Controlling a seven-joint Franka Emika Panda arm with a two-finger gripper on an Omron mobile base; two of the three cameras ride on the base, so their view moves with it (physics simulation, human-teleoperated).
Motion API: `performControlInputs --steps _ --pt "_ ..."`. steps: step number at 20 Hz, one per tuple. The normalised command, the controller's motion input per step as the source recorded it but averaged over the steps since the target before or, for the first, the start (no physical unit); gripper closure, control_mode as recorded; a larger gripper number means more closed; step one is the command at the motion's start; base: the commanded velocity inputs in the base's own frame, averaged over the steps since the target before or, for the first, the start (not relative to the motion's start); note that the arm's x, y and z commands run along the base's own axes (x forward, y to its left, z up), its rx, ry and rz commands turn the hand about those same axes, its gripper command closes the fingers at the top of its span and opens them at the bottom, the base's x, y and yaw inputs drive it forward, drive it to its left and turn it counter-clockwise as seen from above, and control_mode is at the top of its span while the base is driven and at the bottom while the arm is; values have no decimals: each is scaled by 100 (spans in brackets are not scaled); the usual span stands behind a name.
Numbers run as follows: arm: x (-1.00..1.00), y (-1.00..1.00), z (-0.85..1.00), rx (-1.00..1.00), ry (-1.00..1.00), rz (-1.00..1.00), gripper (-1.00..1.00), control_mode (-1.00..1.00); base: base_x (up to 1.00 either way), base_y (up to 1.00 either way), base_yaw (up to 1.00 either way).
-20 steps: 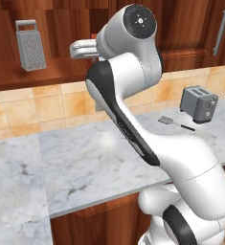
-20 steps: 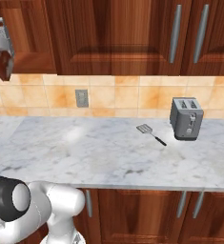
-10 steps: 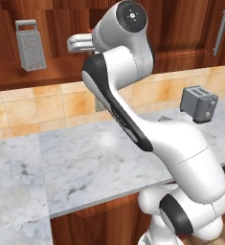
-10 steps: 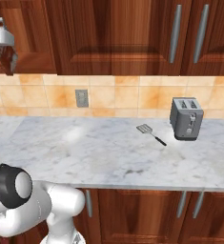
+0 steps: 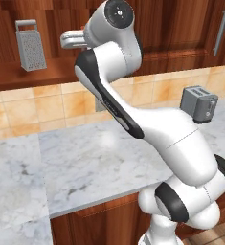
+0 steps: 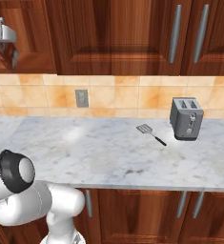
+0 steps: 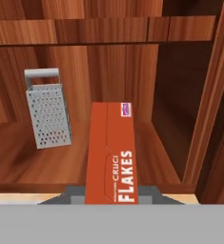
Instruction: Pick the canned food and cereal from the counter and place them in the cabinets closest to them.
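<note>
The pincer [image 7: 111, 198] is pinching the cereal [image 7: 111, 152], a reddish-orange box with white lettering that stands upright straight in front of the hand camera and reaches over the front lip of the open shelf recess [image 7: 18, 157]. Taking the cereal as the landmark: the wooden shelf floor runs on behind it with bare room on both sides; the box grater [image 7: 46, 114] stands to its left and farther back, clearly apart from it, tilted slightly; the dark side wall of the recess [image 7: 206, 109] rises to its right with a free strip of shelf between; an upper board [image 7: 99, 29] crosses above it with open height in between; the panelled back wall lies well behind. From the left base view the white arm [image 5: 133, 119] rises from the lower right and bends up toward the recess, the hand end [image 5: 73, 39] just right of the grater [image 5: 30, 45]. Below the cereal's level the desk [image 5: 99, 158] spreads as pale veined marble with a thick front edge, its near part bare. In the right base view the gripper's hand [image 6: 1, 40] sits at the upper left edge, and far to the right along the desk lie a spatula [image 6: 150, 133] and beside it a grey toaster [image 6: 186, 118], near the tiled backsplash [image 6: 113, 97]. Closed cabinets [image 6: 113, 33] with silver bar handles hang above them.
</note>
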Motion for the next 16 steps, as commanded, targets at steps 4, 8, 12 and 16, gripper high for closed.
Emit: performControlInputs --steps 4,8,12,16 --pt "33 13 0 0 3 0 100 -100 0 0 0" --pt "25 5 2 -1 11 0 100 -100 0 0 0" --pt "7 0 0 -1 14 0 100 -100 0 0 0" --pt "0 0 0 0 0 0 100 -100 0 0 0"
